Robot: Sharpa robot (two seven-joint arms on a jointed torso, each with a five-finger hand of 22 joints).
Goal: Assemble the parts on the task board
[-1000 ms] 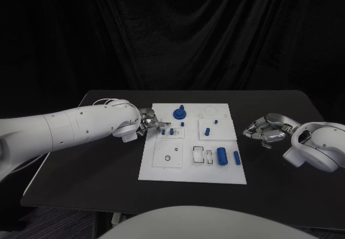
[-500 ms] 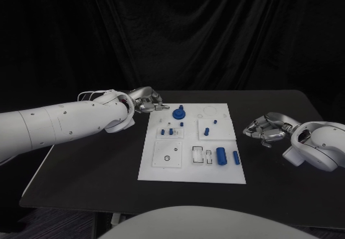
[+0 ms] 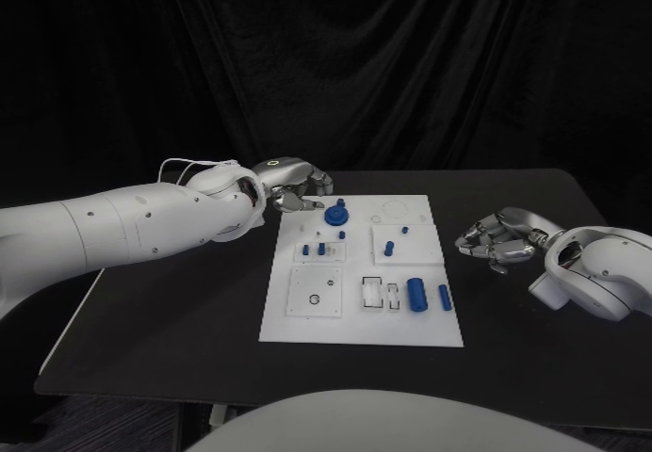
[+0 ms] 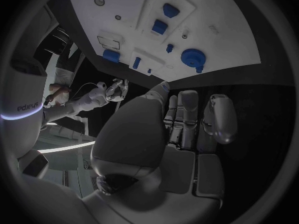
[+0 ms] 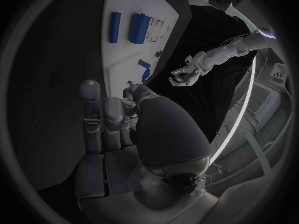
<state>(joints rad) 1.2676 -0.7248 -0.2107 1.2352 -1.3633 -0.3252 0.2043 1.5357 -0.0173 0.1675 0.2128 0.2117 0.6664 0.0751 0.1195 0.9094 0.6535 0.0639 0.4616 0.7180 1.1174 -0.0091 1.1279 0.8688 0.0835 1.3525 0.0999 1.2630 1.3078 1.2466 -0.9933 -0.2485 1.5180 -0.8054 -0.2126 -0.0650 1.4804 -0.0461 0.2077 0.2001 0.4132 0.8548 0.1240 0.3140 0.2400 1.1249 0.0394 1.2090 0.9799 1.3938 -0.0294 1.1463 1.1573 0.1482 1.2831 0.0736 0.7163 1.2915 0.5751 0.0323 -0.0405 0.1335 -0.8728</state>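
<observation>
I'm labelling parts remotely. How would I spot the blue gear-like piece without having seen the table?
Find the white task board in the middle of the black table. At its far end, near the left hand, sits the blue gear-like piece: round, with a knob on top, unlike the slim pegs nearby.

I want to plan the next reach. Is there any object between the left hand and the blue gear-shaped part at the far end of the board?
Nothing visible does. The left hand hovers off the task board's far left corner, with only bare board between it and the gear-shaped part.

Black table (image 3: 163, 320) — dark curtain (image 3: 408, 85) behind it
</observation>
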